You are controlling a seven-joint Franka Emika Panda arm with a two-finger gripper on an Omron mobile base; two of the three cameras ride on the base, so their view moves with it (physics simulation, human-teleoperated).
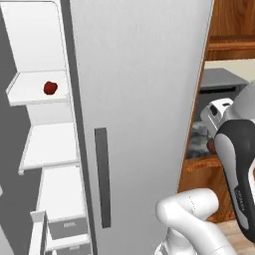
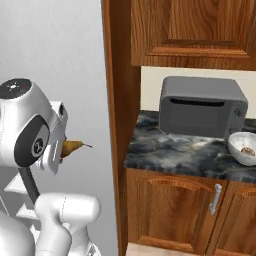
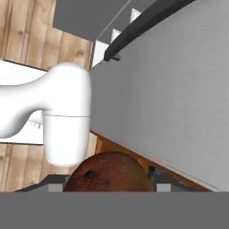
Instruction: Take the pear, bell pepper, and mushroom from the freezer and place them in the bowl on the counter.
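Observation:
My gripper (image 2: 65,149) is shut on the pear (image 2: 73,146), a yellow-brown fruit with its stem pointing right, held in the air beside the grey fridge door. In the hand view the pear (image 3: 109,172) shows as a brown round shape between the fingertips. The red bell pepper (image 1: 50,88) lies on an upper white shelf of the open freezer (image 1: 50,144), far to the left of the hand. The speckled bowl (image 2: 239,141) sits on the dark counter (image 2: 180,152) at the far right. A small tan item (image 2: 246,150) lies in it; I cannot tell whether it is the mushroom.
The wide grey fridge door (image 1: 139,99) with its dark handle (image 1: 102,184) stands between the freezer and the counter. A grey microwave (image 2: 202,106) stands at the back of the counter, left of the bowl. Wooden cabinets (image 2: 190,30) hang above.

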